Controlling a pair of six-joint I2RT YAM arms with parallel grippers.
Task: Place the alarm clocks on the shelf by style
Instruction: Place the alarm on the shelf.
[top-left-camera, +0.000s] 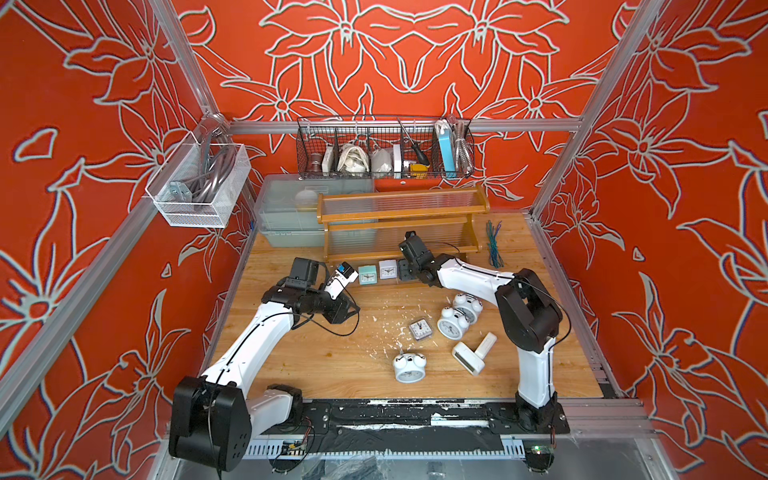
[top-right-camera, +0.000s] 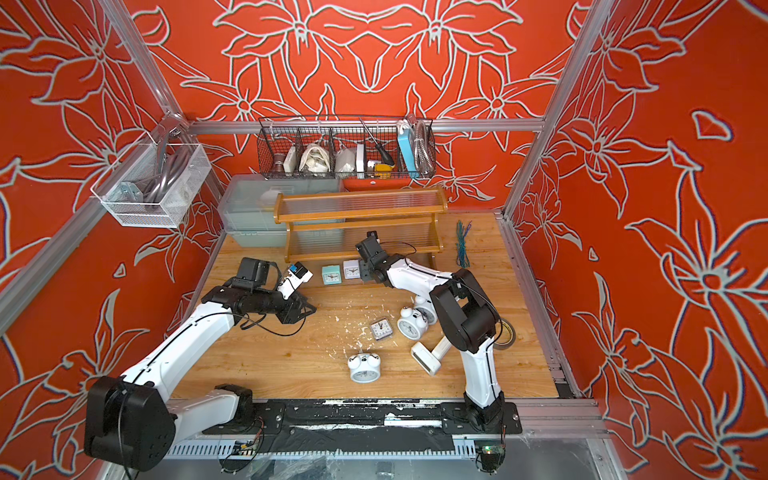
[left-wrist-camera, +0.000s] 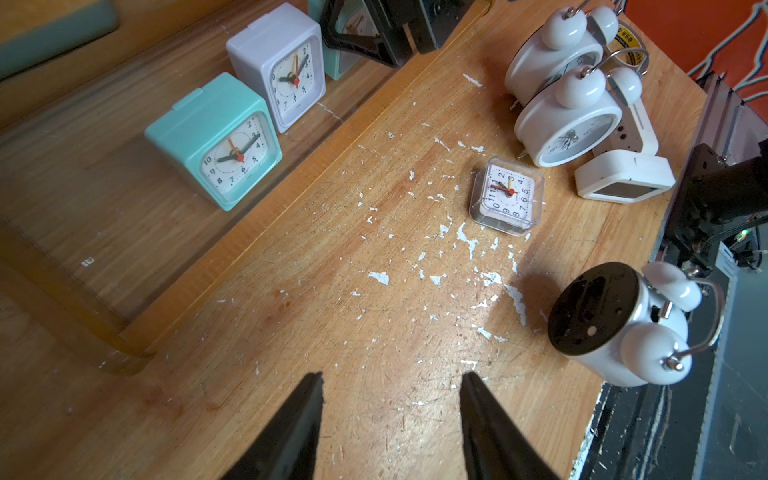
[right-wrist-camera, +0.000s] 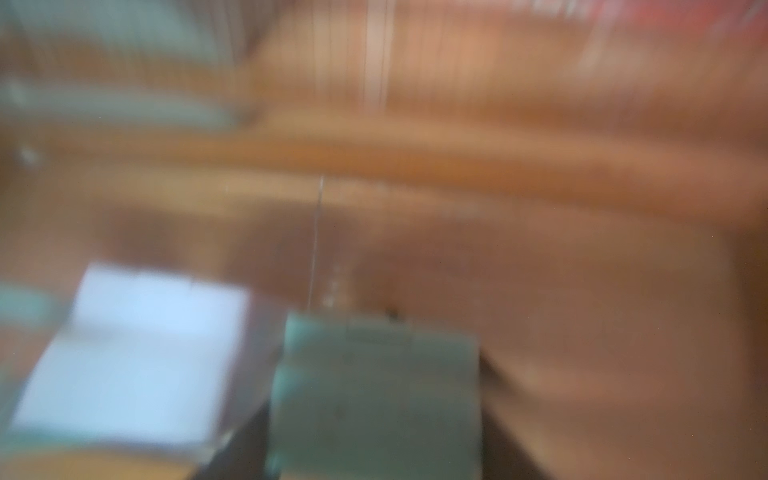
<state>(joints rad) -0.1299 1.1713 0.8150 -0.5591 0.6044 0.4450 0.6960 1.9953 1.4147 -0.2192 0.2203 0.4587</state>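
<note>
Back of table: the shelf (top-left-camera: 401, 216) stands there, above centre in both top views.
Left: my left pincer (left-wrist-camera: 391, 378) stands apart, with nothing between the tips, above the bare table (top-left-camera: 311, 365). It is left of centre in both top views.
Right: my right pincer (top-left-camera: 406, 272) is at the lowest tier, near the centre in both top views. The right wrist view is blurred, yet dark fingers lie against both sides of the second teal clock (right-wrist-camera: 374, 395), so I read my pincer as clamped on that clock.
Lowest tier: the first teal clock (top-left-camera: 367, 275) and the white square clock (top-left-camera: 387, 269) stand upright side by side, faces to the front. The second teal clock is next on the right, mostly hidden behind my right pincer.
Right of centre: the far twin-bell clock (top-left-camera: 467, 305) and the middle twin-bell clock (top-left-camera: 452, 325) sit close together on the table.
Lower centre: the near twin-bell clock (top-left-camera: 409, 368) stands alone.
Centre: the clear-cased clock (top-left-camera: 420, 329) lies face up on the table, just left of the middle twin-bell clock.
Lower right of centre: the nearer digital clock (top-left-camera: 467, 357) and the farther digital clock (top-left-camera: 485, 344) lie touching, near my right arm.
</note>
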